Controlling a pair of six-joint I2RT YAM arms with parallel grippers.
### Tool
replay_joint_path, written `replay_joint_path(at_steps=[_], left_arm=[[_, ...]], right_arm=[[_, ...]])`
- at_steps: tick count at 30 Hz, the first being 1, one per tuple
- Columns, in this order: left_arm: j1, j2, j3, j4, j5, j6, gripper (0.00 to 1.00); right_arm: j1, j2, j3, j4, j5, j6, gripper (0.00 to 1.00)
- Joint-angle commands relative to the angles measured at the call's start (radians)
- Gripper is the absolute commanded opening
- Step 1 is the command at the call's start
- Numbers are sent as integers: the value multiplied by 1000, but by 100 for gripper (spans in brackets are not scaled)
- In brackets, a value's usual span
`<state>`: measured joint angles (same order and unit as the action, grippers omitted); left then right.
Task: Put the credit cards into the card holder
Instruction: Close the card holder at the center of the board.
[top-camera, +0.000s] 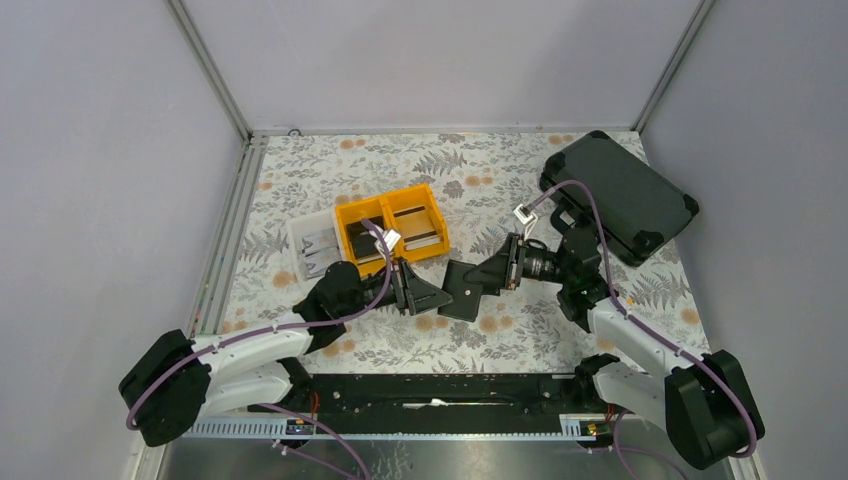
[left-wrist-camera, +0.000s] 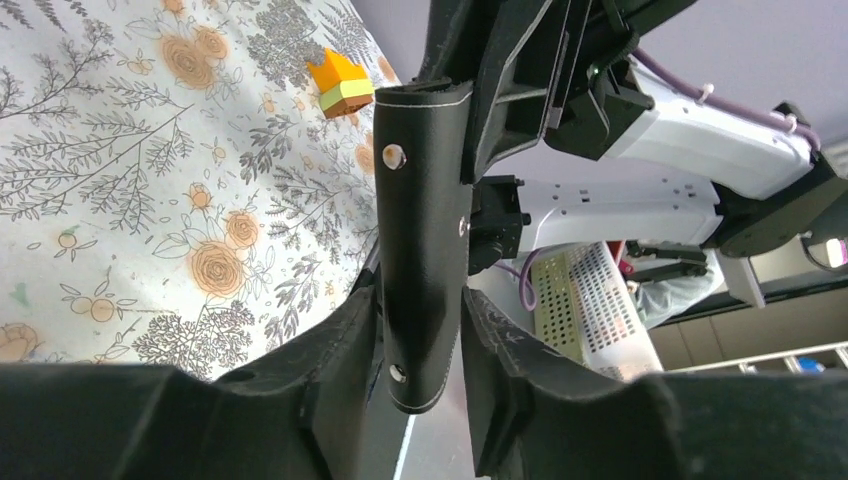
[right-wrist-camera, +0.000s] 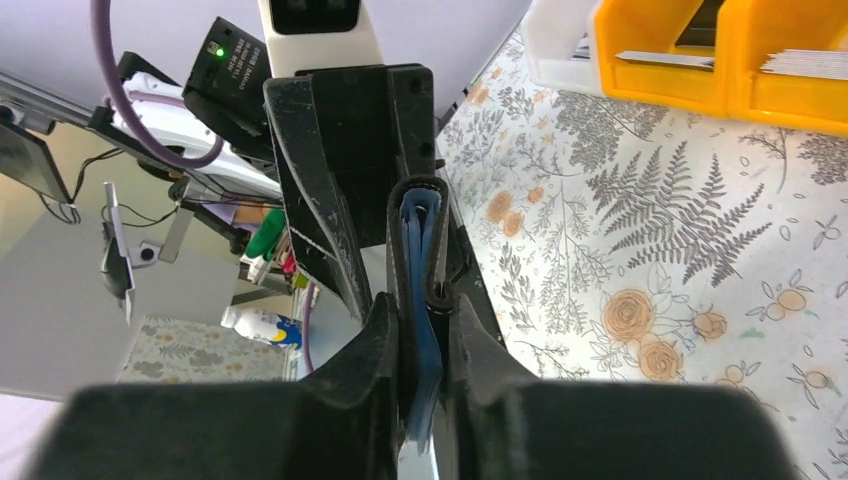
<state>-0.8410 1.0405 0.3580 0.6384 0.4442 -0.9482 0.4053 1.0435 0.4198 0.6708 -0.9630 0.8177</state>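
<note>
One card holder, two yellow bins, one white bin, one black case

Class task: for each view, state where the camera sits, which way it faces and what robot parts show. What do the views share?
Top external: above and behind the bases, looking down on the table; both arms show, left pincer and right pincer meeting at the card holder.
Left wrist: on the left arm, looking along its own fingers, which flank the card holder, toward the right pincer.
Right wrist: on the right arm, facing the left pincer; own fingers clamp the card holder.
Shared: all show the card holder.
</note>
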Motion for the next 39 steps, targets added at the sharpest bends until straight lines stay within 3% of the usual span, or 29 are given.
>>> replay_joint_path(at_steps=[1,3,7,12,17,21,24,25,26,28,29,30,32,35,39], left_arm=[[-4,4,15,113,27,-12,46],[-4,7,17,120,25,-15,56],[-3,29,31,147,53,-25,55],[-3,71,20,272,85,-74,40],[-4,114,28,308,113,-90,36],[-4,132,34,315,123,-99,27],[-4,137,52,271,126,-87,12],[-4,132,51,260,113,-84,6],[-3,123,47,245,92,-82,0],[-3,89,45,158,28,-56,0],[-3,69,45,107,-6,-37,0],[-2,48,45,65,-31,-22,0],[6,11,43,5,-68,-5,0],[16,-33,42,-47,-74,9,0],[30,-74,44,-116,-91,20,0]], right_arm=[[1,5,-5,170,-45,99,0],[0,4,-7,196,-62,116,0],[1,13,-1,257,-110,158,0],[1,32,6,288,-150,181,0],[1,58,20,277,-186,183,0],[1,61,36,247,-185,164,0],[2,58,58,174,-182,111,0],[2,54,64,141,-175,91,3],[2,43,75,90,-155,55,17],[1,0,103,-63,-74,-43,53],[1,-28,125,-172,-21,-110,65],[1,-54,146,-287,35,-176,71],[2,-101,179,-458,137,-259,77],[1,-136,185,-545,228,-314,81],[1,-156,180,-626,283,-351,77]])
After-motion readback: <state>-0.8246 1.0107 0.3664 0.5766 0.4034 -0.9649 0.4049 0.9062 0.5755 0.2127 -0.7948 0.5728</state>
